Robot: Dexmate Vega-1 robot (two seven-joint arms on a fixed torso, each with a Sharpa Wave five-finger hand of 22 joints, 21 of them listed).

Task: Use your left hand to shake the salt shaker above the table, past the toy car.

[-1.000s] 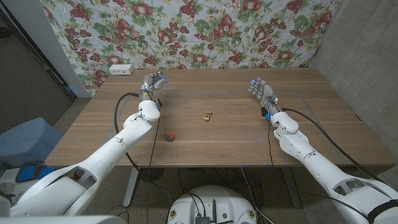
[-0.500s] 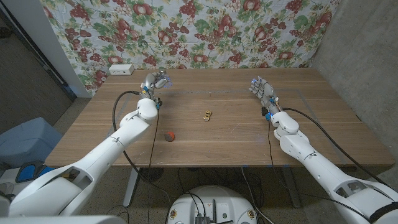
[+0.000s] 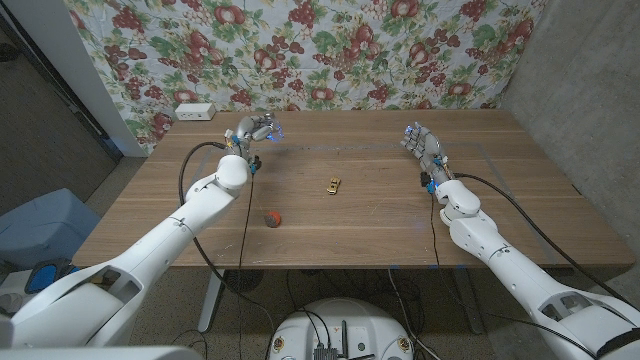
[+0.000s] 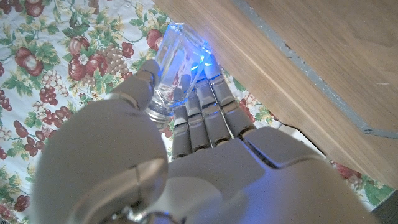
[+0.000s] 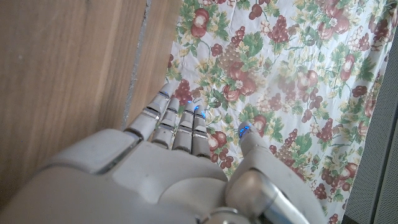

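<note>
Since a second ago the left hand (image 3: 252, 131) has swung rightward along the far part of the bench (image 3: 380, 215), carrying the shaker (image 3: 268, 127) with it and keeping it roughly upright. Its fingers (image 4: 202, 112) are wrapped round the shaker's lower body, thumb on the other side, so the shaker is gripped, held in the air with its long axis roughly upright, top pointing up.

What matters for the coming move: the car (image 3: 332, 184) sits near mid-bench, to the right of and nearer than the shaker. I judge the hand needs to carry further right to be past it, and both hands are about equally close to the car.

The shaker is clear faceted glass, tall and narrow, catching blue light from the fingertips. The car is small and yellowish; a small red ball (image 3: 271, 217) lies nearer, left of it. The bench is plain wood grain.

The right hand (image 3: 420, 143) holds nothing, fingers loosely extended, at the far right.
</note>
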